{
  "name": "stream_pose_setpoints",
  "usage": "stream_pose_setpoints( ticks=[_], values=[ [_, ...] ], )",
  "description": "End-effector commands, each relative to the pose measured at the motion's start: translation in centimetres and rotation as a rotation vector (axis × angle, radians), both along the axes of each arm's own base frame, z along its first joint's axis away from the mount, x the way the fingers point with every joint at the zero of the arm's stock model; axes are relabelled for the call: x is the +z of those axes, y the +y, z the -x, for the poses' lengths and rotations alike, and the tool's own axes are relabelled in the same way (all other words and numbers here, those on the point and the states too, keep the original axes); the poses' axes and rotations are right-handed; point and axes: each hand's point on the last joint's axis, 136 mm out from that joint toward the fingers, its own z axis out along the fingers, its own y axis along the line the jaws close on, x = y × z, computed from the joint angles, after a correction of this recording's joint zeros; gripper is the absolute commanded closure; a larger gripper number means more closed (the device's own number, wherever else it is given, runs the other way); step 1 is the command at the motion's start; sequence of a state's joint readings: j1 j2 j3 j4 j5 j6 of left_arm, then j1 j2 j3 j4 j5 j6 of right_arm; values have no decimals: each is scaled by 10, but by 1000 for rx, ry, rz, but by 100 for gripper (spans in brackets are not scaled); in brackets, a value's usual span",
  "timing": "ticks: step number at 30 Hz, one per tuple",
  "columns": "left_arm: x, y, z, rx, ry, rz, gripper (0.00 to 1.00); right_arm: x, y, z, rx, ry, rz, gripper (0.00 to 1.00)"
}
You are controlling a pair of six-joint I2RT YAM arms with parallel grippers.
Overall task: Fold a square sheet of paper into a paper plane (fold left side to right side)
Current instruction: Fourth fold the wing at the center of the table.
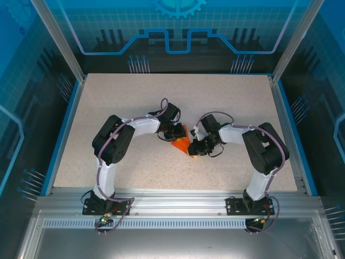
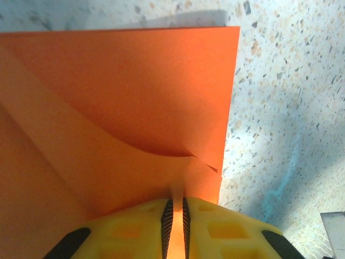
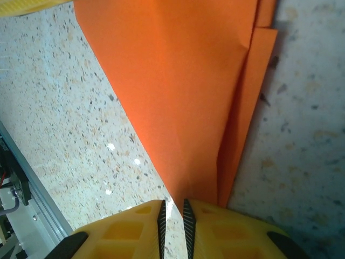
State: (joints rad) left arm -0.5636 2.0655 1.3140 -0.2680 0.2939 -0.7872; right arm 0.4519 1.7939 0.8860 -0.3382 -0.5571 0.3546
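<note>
The square sheet of paper (image 1: 181, 143) is bright orange-red, partly folded to a point, and lies mid-table between both arms. My left gripper (image 1: 175, 134) comes at it from the far left and my right gripper (image 1: 195, 148) from the right. In the left wrist view the paper (image 2: 124, 97) has a raised flap curling over a flat layer, and my left gripper (image 2: 175, 208) is part open at that flap's edge, with orange between the pads. In the right wrist view the paper (image 3: 183, 81) narrows to a tip that enters my right gripper (image 3: 173, 208), whose jaws stand a thin slit apart.
The speckled beige tabletop (image 1: 232, 102) has a blue rim and transparent walls around it. A metal rail (image 3: 32, 210) runs along the near edge, well away from my right gripper. A yellow finger (image 3: 21, 4) of the other gripper shows at the corner of the right wrist view.
</note>
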Motion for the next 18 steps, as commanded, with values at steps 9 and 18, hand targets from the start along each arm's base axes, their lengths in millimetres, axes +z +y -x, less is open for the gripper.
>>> stream_pose_setpoints(
  ticks=[9, 18],
  values=[
    [-41, 30, 19, 35, 103, -149, 80, -25, -38, 84, 16, 273, 171, 84],
    [-40, 29, 19, 31, 100, -142, 80, -16, -39, 86, 16, 247, 155, 86]
  ],
)
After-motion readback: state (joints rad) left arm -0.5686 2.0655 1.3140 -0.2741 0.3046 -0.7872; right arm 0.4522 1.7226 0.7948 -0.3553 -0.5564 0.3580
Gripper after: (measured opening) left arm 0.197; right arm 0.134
